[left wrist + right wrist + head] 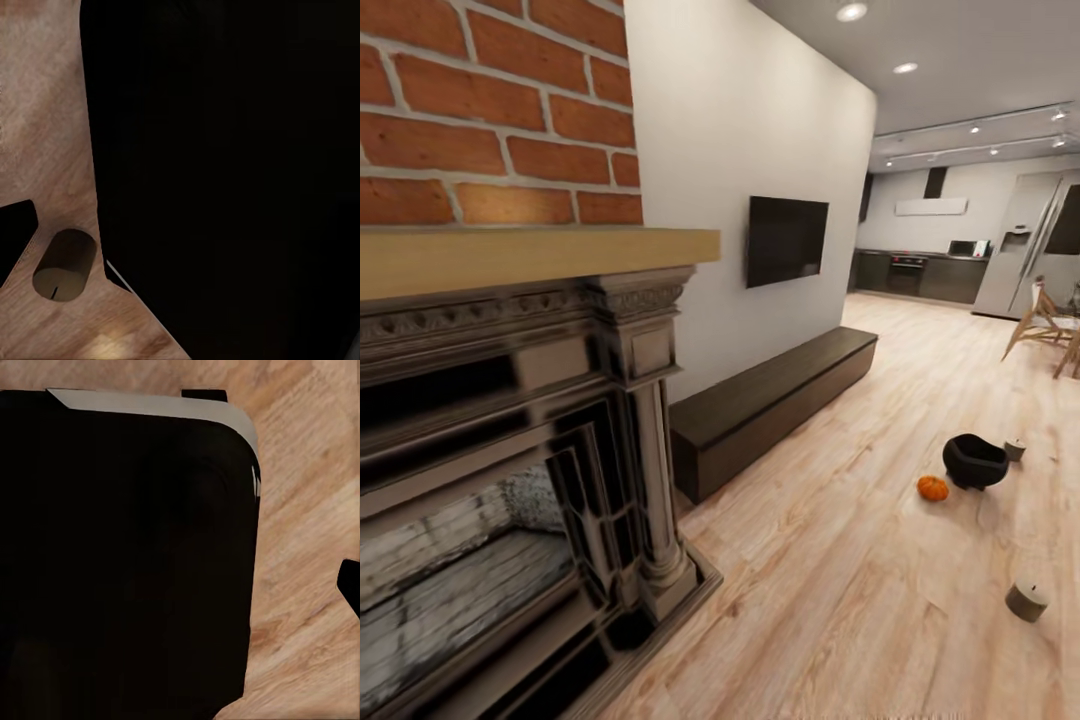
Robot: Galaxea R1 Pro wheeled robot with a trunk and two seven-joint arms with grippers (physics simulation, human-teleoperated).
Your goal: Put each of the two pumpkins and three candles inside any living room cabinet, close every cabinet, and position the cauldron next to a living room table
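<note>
Whether the fingers on either arm are standing wide or narrow cannot be told; both wrist views are looking down past dark bodywork at the floor (315, 547). A candle (66, 264) is standing near it. Farther out, a pumpkin (933, 488) is sitting just beside the cauldron (974, 460), two more candles (1026, 600) (1015, 448) are standing nearby, and the cabinet (780, 395) is lying closed along the wall.

A long, low dark-brown cabinet (780, 398) is set against the white wall, its fronts shut. On the wood floor well out from it, a small orange ribbed pumpkin (933, 488) is seen just beside a black round cauldron (974, 461). One stout cream candle (1015, 449) stands just behind the cauldron; another (1026, 600) stands upright nearer, well apart. A candle (66, 265) with its wick is seen in the left wrist view on the floor.
</note>
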